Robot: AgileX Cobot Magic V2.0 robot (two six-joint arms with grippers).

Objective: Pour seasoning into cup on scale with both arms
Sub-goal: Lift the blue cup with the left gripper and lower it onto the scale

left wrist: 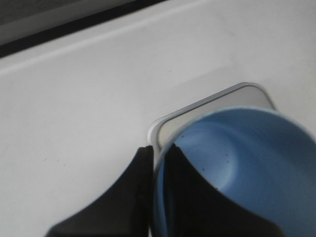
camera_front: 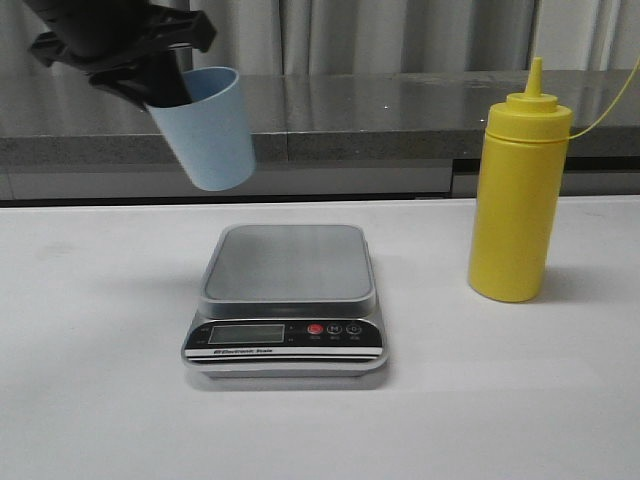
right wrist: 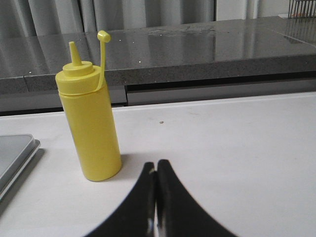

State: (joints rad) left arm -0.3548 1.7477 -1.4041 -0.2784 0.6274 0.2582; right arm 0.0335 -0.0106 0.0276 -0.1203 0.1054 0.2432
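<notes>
Cup (camera_front: 205,130): pale blue, tapered, no handle; held in the air at about 10 o'clock from the scale platform, tilted with the mouth leaning toward the upper left; not yet set down. Inside, seen in the left wrist view (left wrist: 232,168): a few dark specks on the wall, otherwise apparently empty.

Left gripper (camera_front: 160,85): clamped over the cup rim, one finger (left wrist: 192,197) inside the wall and one outside; carrying the cup clear of the table.

Scale (camera_front: 285,300): flat, silver-grey, square platform bare; black front panel with display and red button facing the camera; display reading too small to tell. Corner of the platform visible directly under the held cup in the left wrist view (left wrist: 207,106).

Seasoning bottle (camera_front: 518,190): tall, yellow, upright on the table at 3 o'clock from the scale, well apart from it; nozzle bare, its small cap hanging off on a tether (right wrist: 102,49). Untouched.

Right gripper (right wrist: 157,197): fingers pressed together, holding nothing; near the bottle but not touching it; out of the front view.

Table (camera_front: 100,400): white, plain.

Progress, as a judgement: early stage. Done: cup grasped and lifted near the scale. Left: lowering the cup upright onto the platform, releasing it, opening the right gripper and grasping the bottle, tipping it over the cup, pouring
</notes>
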